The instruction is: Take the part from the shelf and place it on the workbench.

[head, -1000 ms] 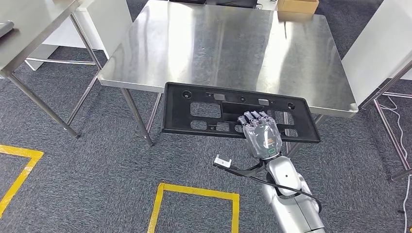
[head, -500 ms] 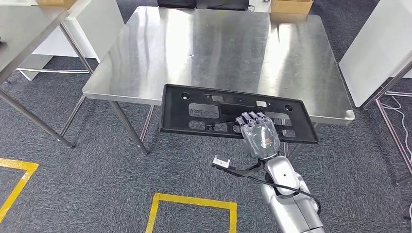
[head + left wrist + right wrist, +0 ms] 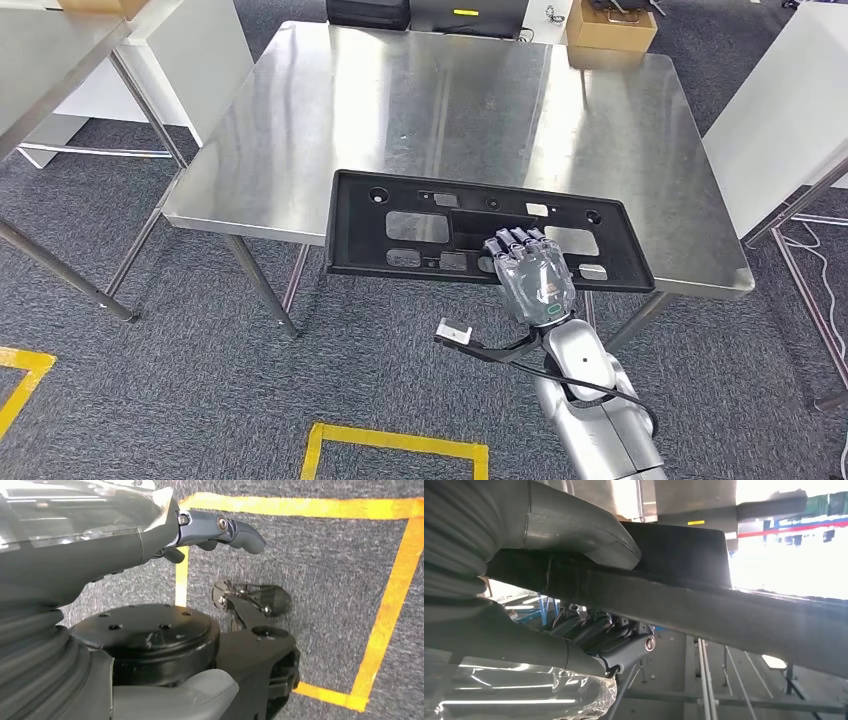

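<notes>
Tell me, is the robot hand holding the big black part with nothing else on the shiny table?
Yes. The right robot hand holds the black part, and a cardboard box sits beyond the table's far edge.

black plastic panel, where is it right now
In the head view the black plastic panel is held in the right hand, lying flat over the near edge of the steel workbench, toward its right half.

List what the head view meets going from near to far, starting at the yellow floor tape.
Yellow floor tape → right hand → black part held over the near edge → steel workbench → cardboard box beyond the far edge.
</notes>
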{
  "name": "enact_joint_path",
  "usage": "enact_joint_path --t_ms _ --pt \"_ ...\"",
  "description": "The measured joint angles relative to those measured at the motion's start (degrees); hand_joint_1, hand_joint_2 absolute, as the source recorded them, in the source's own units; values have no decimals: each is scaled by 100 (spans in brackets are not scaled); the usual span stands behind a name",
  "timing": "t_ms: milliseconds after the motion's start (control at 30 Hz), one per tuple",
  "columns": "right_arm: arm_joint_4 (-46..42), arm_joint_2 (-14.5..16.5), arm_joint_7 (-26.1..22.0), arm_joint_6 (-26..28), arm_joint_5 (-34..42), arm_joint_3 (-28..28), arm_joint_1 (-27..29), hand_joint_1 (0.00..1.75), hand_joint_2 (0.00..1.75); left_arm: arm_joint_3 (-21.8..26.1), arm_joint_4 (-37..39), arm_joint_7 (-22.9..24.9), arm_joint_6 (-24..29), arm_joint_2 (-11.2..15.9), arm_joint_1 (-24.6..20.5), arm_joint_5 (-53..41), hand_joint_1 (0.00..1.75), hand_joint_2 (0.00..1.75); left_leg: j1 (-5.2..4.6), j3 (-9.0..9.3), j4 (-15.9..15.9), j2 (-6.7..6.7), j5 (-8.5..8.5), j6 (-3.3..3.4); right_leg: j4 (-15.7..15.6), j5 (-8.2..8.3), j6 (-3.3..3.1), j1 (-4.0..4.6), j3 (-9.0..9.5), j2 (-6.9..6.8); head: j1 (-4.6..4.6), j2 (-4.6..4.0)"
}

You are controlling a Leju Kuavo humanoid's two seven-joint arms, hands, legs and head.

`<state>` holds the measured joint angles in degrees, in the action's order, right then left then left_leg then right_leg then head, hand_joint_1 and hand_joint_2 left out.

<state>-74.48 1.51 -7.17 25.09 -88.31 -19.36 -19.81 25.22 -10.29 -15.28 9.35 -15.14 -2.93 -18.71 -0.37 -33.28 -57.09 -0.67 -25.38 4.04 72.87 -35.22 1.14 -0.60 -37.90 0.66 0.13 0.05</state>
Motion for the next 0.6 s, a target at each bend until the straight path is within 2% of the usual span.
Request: enact_joint_path --t_ms 33,67,100,133,200,233,267,333,367,433,467,600 --pt "3 -5 0 -8 -2 -3 15 175 175 2 0 -1 8 -1 6 5 0 175 1 71 -2 -10 -55 -8 -53 -2 21 -7 -99 -2 2 -1" --pt "5 -9 0 -18 -3 -7 24 175 175 5 0 4 19 -2 10 10 0 175 2 149 -5 -18 -112 -20 -255 100 62 -18 -130 -5 2 -1" --pt "9 -11 0 -27 -5 -10 27 175 175 11 0 14 36 -3 11 13 0 175 2 226 -6 -25 -177 -37 -576 340 122 -29 -117 -15 4 -1" --pt "13 -13 0 -35 -6 -13 27 175 175 22 1 27 56 -3 8 15 0 175 -8 296 -26 -32 -247 -60 -946 669 181 -37 -109 -37 8 -1" --pt "27 -13 -1 -57 -9 -19 31 175 175 46 0 52 81 4 1 19 0 175 -53 363 -73 -37 -408 -107 -1392 1172 182 -68 -54 -89 11 0" --pt "38 -14 -2 -68 -12 -24 35 175 175 55 -1 55 90 13 -1 21 0 175 -71 396 -110 -37 -487 -142 -1456 1261 169 -98 -44 -103 17 -1" --pt "45 -9 -2 -77 -15 -29 36 175 175 59 -2 58 94 19 -2 22 0 175 -76 429 -106 -34 -556 -189 -1434 1255 154 -132 -8 -104 2 -1" --pt "53 4 -1 -83 -18 -38 19 175 175 62 -2 56 100 27 -5 24 0 175 -60 509 -71 -17 -622 -258 -1427 1249 200 -173 4 -75 -39 -1" --pt "52 12 0 -83 -17 -42 2 175 175 63 -2 56 101 26 -11 24 0 175 -56 530 -31 -11 -627 -249 -1426 1251 201 -162 11 -57 -72 -1" --pt "52 15 1 -83 -17 -45 -23 175 175 63 -2 55 100 25 -17 25 0 175 -50 541 8 3 -613 -181 -1429 1248 187 -118 12 -19 -90 -1" --pt "53 15 1 -83 -17 -46 -23 175 175 63 -2 55 99 23 -16 25 0 175 -44 544 19 8 -613 -170 -1430 1241 175 -94 13 -7 -93 -1" --pt "54 15 1 -83 -17 -49 -23 175 175 63 0 55 99 14 -14 25 0 175 -33 539 35 18 -621 -183 -1431 1216 138 -44 20 5 -90 -1"
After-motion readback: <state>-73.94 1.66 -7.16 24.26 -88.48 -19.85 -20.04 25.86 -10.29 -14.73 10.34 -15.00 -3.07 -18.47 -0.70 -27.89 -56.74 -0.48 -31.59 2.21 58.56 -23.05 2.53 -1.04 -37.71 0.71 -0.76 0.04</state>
